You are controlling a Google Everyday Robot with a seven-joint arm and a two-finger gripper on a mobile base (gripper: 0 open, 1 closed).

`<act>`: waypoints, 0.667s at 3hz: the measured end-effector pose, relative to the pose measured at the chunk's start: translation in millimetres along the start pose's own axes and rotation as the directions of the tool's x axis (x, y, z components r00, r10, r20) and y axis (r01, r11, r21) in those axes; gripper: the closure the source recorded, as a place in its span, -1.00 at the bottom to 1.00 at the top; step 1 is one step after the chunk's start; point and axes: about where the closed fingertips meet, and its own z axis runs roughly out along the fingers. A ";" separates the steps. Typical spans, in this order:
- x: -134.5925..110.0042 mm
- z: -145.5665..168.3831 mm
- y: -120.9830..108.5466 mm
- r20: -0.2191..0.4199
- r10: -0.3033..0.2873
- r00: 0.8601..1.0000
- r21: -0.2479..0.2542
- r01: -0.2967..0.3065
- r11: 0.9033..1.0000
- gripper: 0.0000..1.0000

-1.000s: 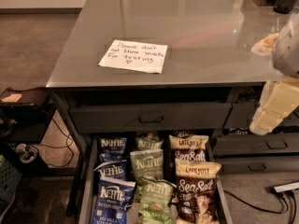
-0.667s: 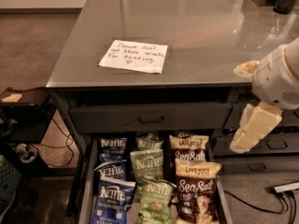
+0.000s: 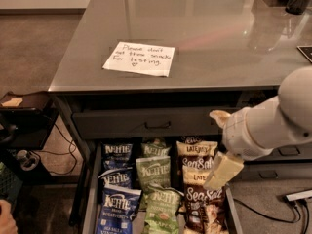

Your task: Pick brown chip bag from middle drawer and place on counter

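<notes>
The middle drawer point(image 3: 89, 199) is pulled open below the counter point(image 3: 204, 28). Its right column holds three brown chip bags, the front one point(image 3: 201, 207) with big "Sea Salt" lettering, another point(image 3: 194, 152) at the back. My gripper point(image 3: 212, 150) hangs above this right column, on the white arm coming in from the right. Its two cream fingers are spread apart, one long finger point(image 3: 223, 171) pointing down over the front brown bag. The gripper holds nothing.
Blue Kettle bags point(image 3: 117, 204) fill the drawer's left column and green Kettle bags point(image 3: 154, 170) the middle. A handwritten white note point(image 3: 139, 58) lies on the counter. A shut drawer front with a bar handle point(image 3: 158, 125) sits above. A dark cart point(image 3: 24, 106) stands left; cables point(image 3: 292, 196) lie right.
The arm has swung left and down from the counter's right edge, bringing the gripper over the right column of the open drawer. The bags have not moved.
</notes>
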 end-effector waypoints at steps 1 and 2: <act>8.5 61.7 20.4 0.020 -0.008 1.000 -0.061 0.009 0.998 -1.00; 19.3 117.8 43.7 0.029 -0.009 1.000 -0.145 0.013 0.989 -1.00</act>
